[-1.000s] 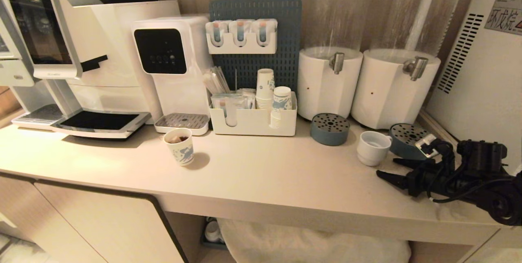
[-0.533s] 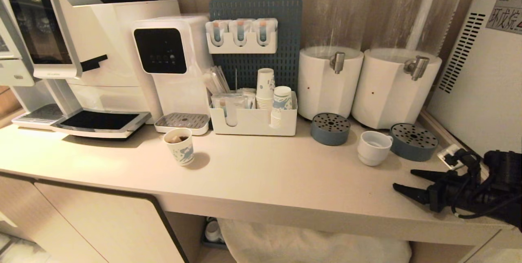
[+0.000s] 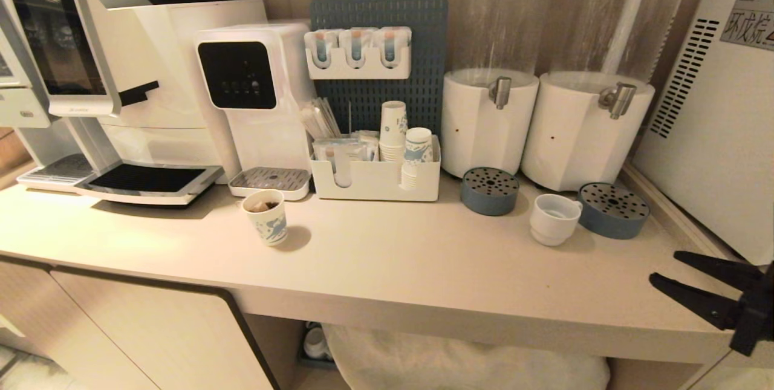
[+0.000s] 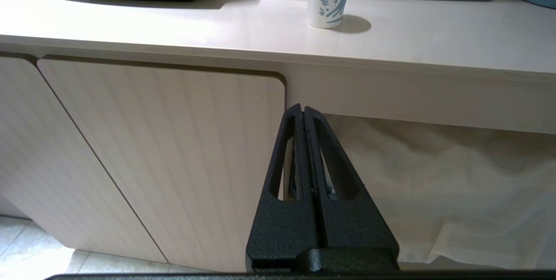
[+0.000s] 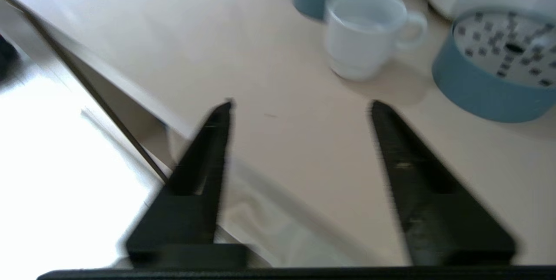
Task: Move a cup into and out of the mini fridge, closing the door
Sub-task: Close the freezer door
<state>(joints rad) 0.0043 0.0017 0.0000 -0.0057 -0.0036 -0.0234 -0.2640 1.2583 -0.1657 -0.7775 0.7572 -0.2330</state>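
One white ceramic cup [image 3: 553, 219], two blue drip trays [image 3: 490, 190] at 9 and 3 o'clock; beige counter [image 3: 387, 257]. Right gripper [image 3: 664, 269] fingers apart, empty; left gripper [image 4: 302, 108] fingers together.

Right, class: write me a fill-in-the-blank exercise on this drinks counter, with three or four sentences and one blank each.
1. The small squat white ceramic cup stands on the counter between two round blue perforated ____.
2. The right gripper hovers at the counter's right end with its fingers ____.
3. The left gripper hangs before the cabinet front below the counter, its fingers ____.
4. The blue-printed paper cup standing alone holds a ____ liquid.

Missing words: drip trays; open; shut; brown
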